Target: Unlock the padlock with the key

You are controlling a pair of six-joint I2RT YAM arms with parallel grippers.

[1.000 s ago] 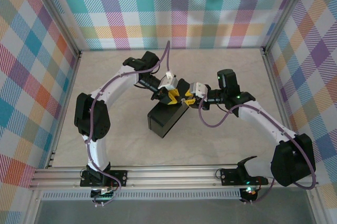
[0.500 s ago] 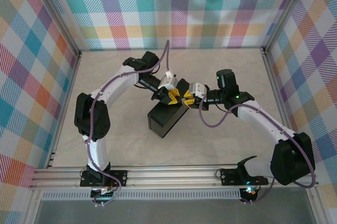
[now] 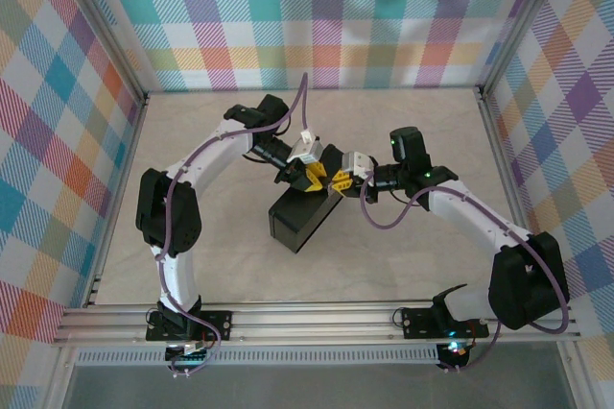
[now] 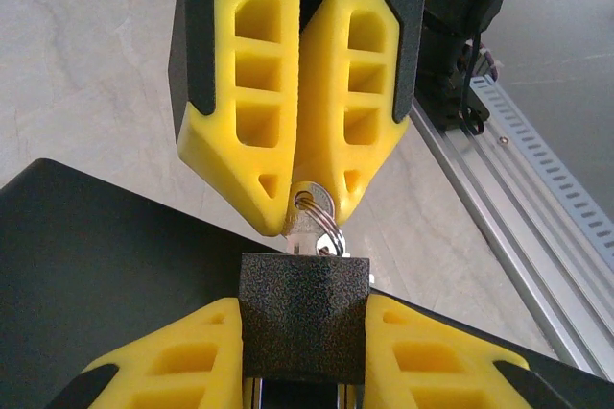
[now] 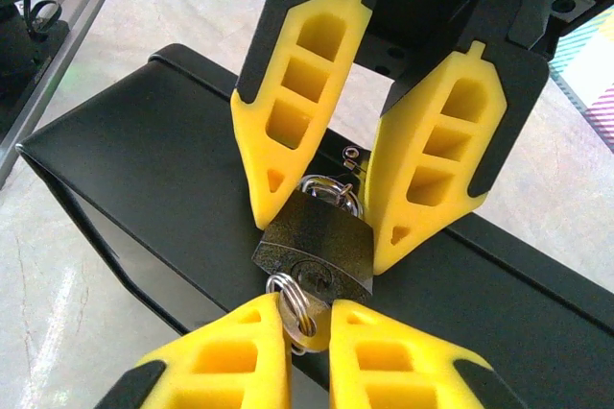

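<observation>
As seen from above, reaches in with the left gripper (image 3: 312, 176) from the left and the right gripper (image 3: 342, 177) from the right, tips facing each other and nearly touching over the far end of the box (image 3: 299, 219). Sets that black box askew on the pale counter (image 3: 230, 265), between the two arms.

Clamps the padlock (image 5: 312, 241) in the left gripper: one yellow finger against each side of the dark, grainy body, jaws narrow and closed on it. Holds it close over the box's top, with the shackle (image 5: 332, 190) pointing back toward the left wrist and sitting between those fingers. Shackle latched or not: cannot tell.

Pinches the key (image 4: 308, 209) in the right gripper, fingers drawn almost together with the silvery head caught between their tips. Has the key at the padlock's keyhole end, opposite the shackle, head standing out and blade hidden; cannot tell how deep. Carries a wire ring (image 5: 289, 297) through the head, resting against one fingertip of the right gripper.

Faces the two pairs of fingertips tip to tip, very near, padlock and key in line between them.
</observation>
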